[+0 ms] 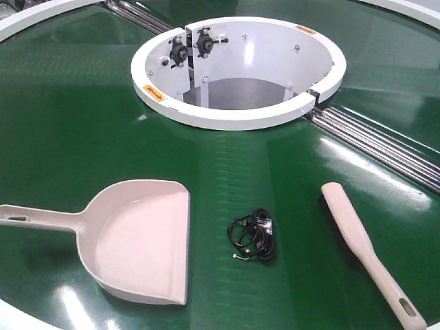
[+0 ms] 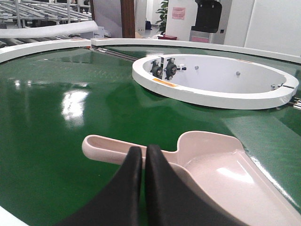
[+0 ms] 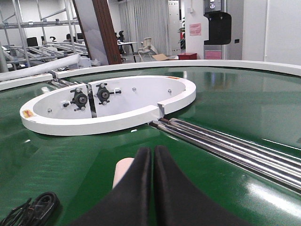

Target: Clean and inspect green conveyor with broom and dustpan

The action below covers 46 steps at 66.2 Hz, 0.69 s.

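Left wrist view — dustpan [image 2: 221,176] just beyond closed left pincer [image 2: 144,149]

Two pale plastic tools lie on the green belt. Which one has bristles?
The broom, the long narrow one right of the black cable bundle: dark bristles line its edge. The dustpan, left, is a wide scoop without any.

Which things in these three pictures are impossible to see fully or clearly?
- Broom: right wrist view, only one rounded end shows; the shut right gripper hides the rest.
- Dustpan: left wrist view, the left gripper covers part of the handle; the frame edge cuts the lip.
- Black cable: front view, plugs too small.
- Ring labels: front view, text too small.
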{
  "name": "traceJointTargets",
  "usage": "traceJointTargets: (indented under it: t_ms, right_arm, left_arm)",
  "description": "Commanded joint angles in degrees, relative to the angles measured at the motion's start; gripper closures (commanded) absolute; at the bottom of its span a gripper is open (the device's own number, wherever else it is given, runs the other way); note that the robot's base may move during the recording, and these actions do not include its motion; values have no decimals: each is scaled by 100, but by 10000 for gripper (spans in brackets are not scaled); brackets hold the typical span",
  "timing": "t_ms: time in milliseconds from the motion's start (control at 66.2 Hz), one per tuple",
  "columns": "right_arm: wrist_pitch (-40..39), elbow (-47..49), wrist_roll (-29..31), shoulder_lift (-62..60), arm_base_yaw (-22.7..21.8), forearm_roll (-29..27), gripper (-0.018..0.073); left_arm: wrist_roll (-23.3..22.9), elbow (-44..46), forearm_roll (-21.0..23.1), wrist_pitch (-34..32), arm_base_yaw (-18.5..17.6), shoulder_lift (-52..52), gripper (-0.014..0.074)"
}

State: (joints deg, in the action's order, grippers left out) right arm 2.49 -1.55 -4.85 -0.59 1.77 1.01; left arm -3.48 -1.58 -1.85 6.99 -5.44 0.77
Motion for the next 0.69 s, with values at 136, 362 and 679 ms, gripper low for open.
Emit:
traceJointTargets:
  t_ms: [136, 362, 679]
  right_arm:
    - [-418, -121, 19, -103, 8, 11, 569]
    - [-418, -121, 19, -103, 8, 11, 569]
    - [-418, -121, 19, -103, 8, 11, 569]
  left_arm:
    - [-20, -172, -2, -454, -1, 78, 603]
    - [-20, -172, -2, -454, -1, 78, 603]
    - [-20, -172, -2, -454, -1, 78, 603]
